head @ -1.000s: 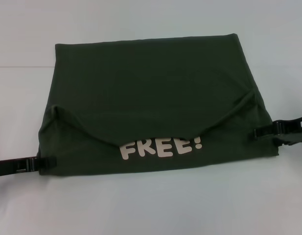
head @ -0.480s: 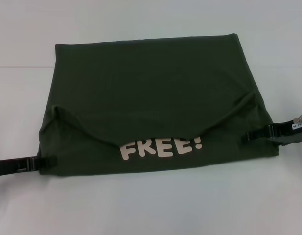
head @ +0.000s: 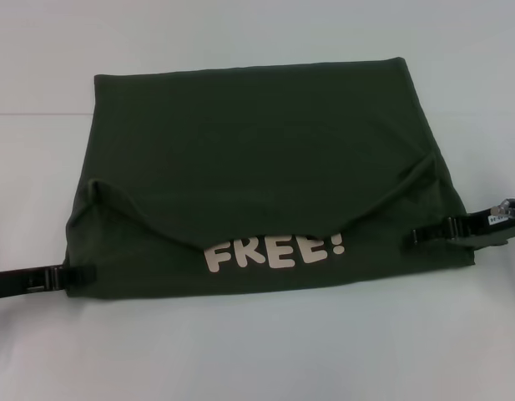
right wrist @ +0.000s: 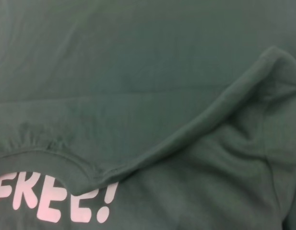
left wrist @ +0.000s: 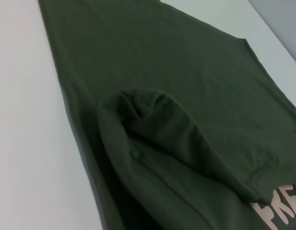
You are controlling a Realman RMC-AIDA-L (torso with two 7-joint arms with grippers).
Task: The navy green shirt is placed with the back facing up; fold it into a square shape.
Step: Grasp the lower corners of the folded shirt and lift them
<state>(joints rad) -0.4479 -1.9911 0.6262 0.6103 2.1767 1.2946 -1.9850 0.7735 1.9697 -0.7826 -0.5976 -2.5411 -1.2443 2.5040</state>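
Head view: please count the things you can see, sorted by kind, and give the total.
Shirt: 1, the navy green shirt, folded, with white "FREE!" lettering.
Grippers: 2, the left gripper and the right gripper, each at a near side edge of the shirt.
Table: 1, the white table.
Total: 4.

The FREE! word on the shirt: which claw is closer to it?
Right. The right claw sits on the shirt's edge, nearer the FREE! print; the left claw is farther off at the opposite edge.

You see the navy green shirt [head: 257, 167] lying partly folded on the white table [head: 257, 351], left gripper [head: 83, 276] and right gripper [head: 422, 236] at its near corners.
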